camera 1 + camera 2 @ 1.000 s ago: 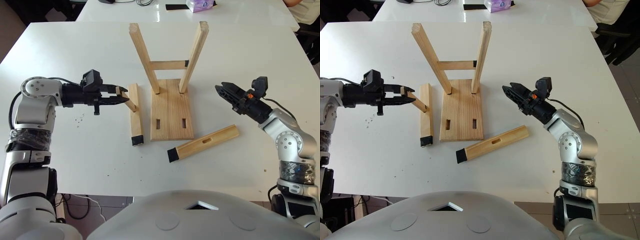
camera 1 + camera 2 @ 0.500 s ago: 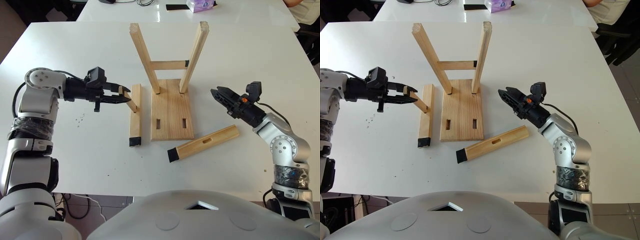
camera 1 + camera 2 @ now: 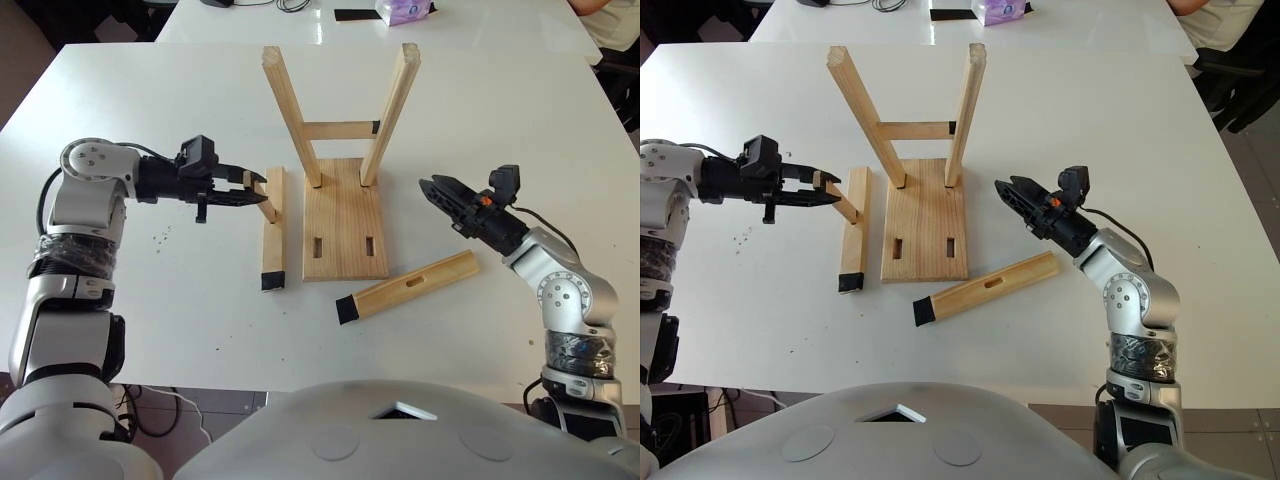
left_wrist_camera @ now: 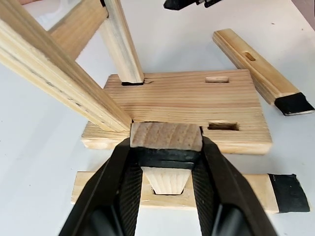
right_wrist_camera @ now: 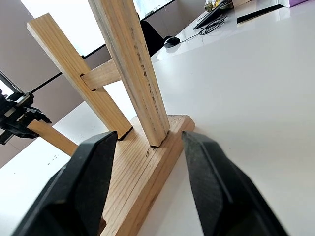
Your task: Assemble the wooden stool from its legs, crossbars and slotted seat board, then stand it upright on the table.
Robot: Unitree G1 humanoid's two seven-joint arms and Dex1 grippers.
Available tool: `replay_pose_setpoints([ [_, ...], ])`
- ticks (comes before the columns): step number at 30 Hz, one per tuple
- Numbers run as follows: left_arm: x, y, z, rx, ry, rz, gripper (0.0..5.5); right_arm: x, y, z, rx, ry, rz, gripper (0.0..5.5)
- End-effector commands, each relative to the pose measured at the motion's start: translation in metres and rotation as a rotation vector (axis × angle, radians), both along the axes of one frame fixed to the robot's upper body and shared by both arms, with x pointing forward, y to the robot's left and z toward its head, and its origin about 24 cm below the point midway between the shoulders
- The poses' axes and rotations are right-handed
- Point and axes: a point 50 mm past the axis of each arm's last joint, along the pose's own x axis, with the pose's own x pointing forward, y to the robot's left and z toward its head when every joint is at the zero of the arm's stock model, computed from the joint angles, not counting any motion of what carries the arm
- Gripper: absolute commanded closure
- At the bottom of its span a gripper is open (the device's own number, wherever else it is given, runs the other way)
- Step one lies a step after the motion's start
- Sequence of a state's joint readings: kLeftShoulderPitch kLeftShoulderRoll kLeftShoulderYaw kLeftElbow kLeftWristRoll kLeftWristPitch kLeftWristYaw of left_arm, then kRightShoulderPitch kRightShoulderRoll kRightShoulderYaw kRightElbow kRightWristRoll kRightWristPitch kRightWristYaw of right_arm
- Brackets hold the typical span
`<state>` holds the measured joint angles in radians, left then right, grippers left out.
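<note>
On smooth white table (image 3: 150,310), left pincer (image 3: 256,189) clamping square-cut pale wood crossbar (image 4: 166,136), right pincer (image 3: 430,188) spread, empty.

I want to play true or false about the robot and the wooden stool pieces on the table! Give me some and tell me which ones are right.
1. Two legs stand up in the seat board. True.
2. The right tool is holding a stool leg. False: it is open and holds nothing.
3. The left tool is shut on a short crossbar. True.
4. Every slot in the seat board is filled. False: two slots near the robot are empty.
5. A loose leg with a black end lies flat on the table. True.
</note>
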<state>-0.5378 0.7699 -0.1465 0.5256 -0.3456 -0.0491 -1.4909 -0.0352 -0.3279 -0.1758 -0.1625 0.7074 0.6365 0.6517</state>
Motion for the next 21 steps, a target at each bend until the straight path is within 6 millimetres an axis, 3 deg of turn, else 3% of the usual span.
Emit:
replay_pose_setpoints([
  [1, -0.007, 0.006, -0.045, 0.138, 0.164, 0.084, 3.89, 0.002, -0.001, 0.001, 0.008, -0.015, -0.034, 3.08],
  [7, -0.004, 0.015, -0.024, 0.122, 0.071, 0.137, 2.99, 0.000, -0.004, -0.001, 0.032, -0.022, -0.083, 3.08],
  [16, -0.028, 0.026, 0.008, 0.095, -0.014, 0.159, 2.94, -0.014, -0.004, -0.011, 0.044, 0.010, -0.124, 3.08],
  [21, -0.034, 0.039, 0.024, 0.079, -0.088, 0.279, 2.94, -0.012, -0.008, -0.012, 0.037, 0.011, -0.136, 3.08],
])
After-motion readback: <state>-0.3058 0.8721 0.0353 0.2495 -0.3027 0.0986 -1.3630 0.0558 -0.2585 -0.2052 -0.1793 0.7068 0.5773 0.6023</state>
